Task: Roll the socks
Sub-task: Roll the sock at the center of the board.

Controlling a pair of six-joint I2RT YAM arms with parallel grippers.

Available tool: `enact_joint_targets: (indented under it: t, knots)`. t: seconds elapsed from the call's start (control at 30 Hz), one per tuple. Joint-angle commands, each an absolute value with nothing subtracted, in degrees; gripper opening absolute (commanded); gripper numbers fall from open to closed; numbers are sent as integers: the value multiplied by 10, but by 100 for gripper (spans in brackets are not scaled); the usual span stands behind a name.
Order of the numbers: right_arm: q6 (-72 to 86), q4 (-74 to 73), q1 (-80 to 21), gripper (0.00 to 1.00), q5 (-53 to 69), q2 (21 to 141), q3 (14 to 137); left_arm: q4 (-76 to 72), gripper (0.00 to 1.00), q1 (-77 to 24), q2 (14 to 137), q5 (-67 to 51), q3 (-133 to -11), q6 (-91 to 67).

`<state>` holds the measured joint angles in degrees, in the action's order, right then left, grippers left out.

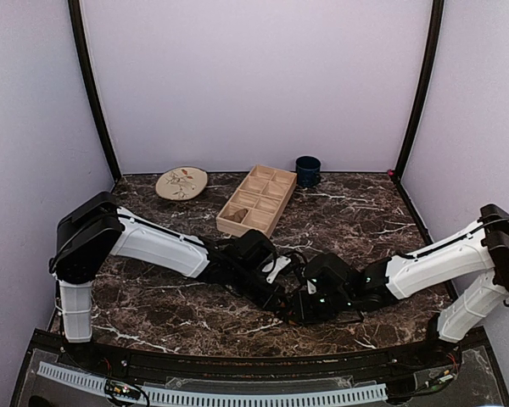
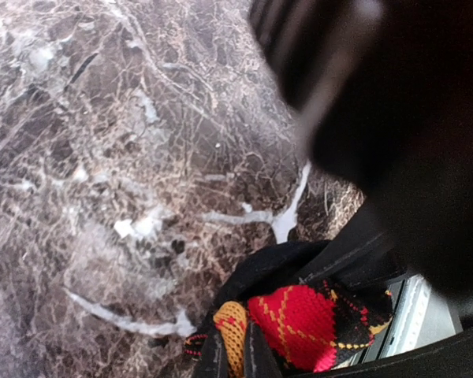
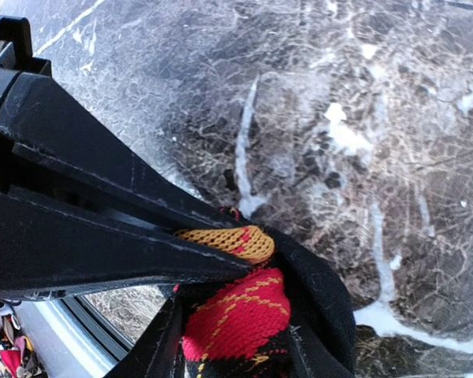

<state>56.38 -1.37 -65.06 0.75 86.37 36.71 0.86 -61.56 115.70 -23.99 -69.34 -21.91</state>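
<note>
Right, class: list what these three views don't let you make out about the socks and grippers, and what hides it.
Top view: the argyle sock is hidden beneath the meeting left gripper and right gripper.
Right wrist view: whether the right gripper grips the sock; the bottom edge cuts off its fingers.
Left wrist view: the right gripper's body is only a dark blur, upper right.
Second sock: not identifiable in any view.

It was a robotics lab booth: plain lilac panels (image 1: 254,76) on black posts (image 1: 92,93) walled a marble-patterned table (image 1: 356,212), with a left arm (image 1: 153,242) and right arm (image 1: 433,263) bolted beside a slotted cable duct (image 1: 237,396).
</note>
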Motion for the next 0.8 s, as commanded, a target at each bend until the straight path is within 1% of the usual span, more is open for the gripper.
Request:
enact_joint_targets:
  t: [0.0,0.27,0.5,0.57,0.7,0.77]
  knots:
    - [552,27,-644,36,-52,837,368,83,0,-646,1187,-294,-687,-218]
    - [560,46,-647,35,-49,831,340,84,0,-647,1185,-291,-691,-221]
    - [559,142,-648,36,-17,830,312,73,0,-648,1175,-294,-688,-220]
    - [553,158,-648,39,-11,829,313,71,0,-649,1172,-293,-685,-220]
    - [547,178,-648,48,-14,812,311,74,0,-648,1170,-291,-684,-218]
    - [544,170,-648,49,-18,804,313,77,0,-649,1169,-289,-684,-217]
